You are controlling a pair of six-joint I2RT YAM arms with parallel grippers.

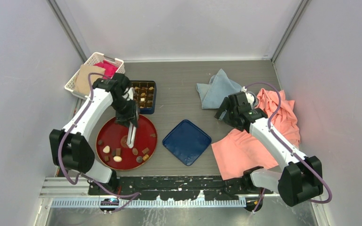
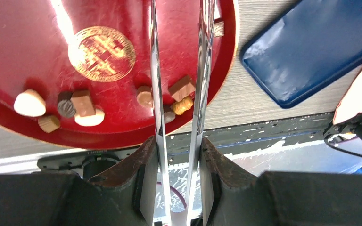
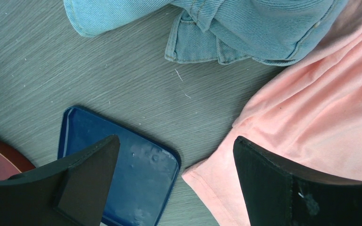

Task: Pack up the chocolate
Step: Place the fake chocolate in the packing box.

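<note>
Several chocolate pieces [image 1: 118,155], brown, tan and cream-white, lie on the near part of a round red plate [image 1: 148,127]. More pieces sit in a dark blue compartment box [image 1: 143,96] behind the plate. My left gripper [image 1: 127,115] is shut on metal tongs [image 1: 131,134] that reach down over the plate. In the left wrist view the gripper [image 2: 179,146] clamps the tongs [image 2: 155,70], whose arms stand apart; a tan square piece [image 2: 183,87] shows between them. The tong tips are out of that view. My right gripper [image 1: 224,113] is open and empty [image 3: 175,138].
A dark blue square lid [image 1: 187,141] lies at the table's middle, also in the right wrist view [image 3: 132,174]. A denim cloth [image 1: 219,89] and a pink cloth [image 1: 264,132] lie on the right. A white basket [image 1: 73,87] stands back left.
</note>
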